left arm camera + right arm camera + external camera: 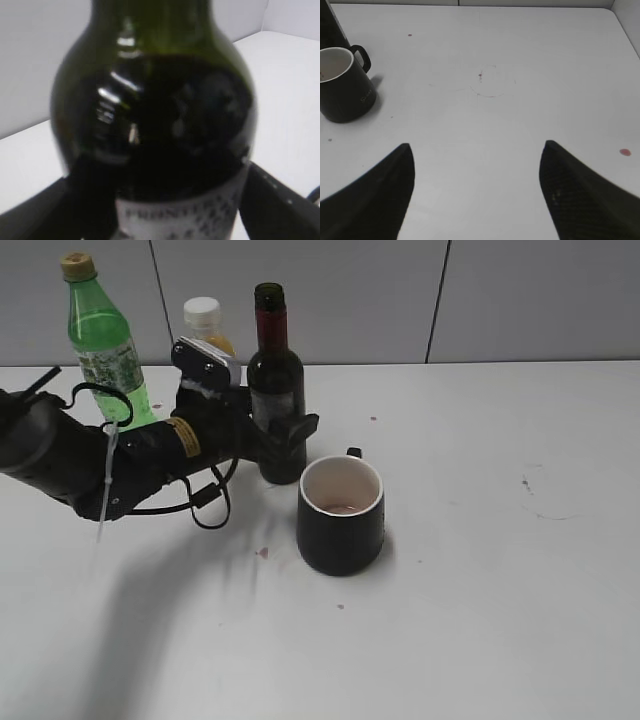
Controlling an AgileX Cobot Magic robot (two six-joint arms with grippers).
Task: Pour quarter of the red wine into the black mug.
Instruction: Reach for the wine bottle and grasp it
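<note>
I have the left gripper (285, 440) closing around the upright red wine bottle (275, 390) just behind the black mug (341, 515), the right gripper (475, 200) gaping empty, so next I lift and tilt gently.

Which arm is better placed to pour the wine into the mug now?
Left. Its gripper is already around the wine bottle, right beside the mug. The right gripper is open over bare table.

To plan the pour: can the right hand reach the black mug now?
Probably yes. The right hand is open over bare table, and nothing lies between it and the mug, whose handle faces away from it.
</note>
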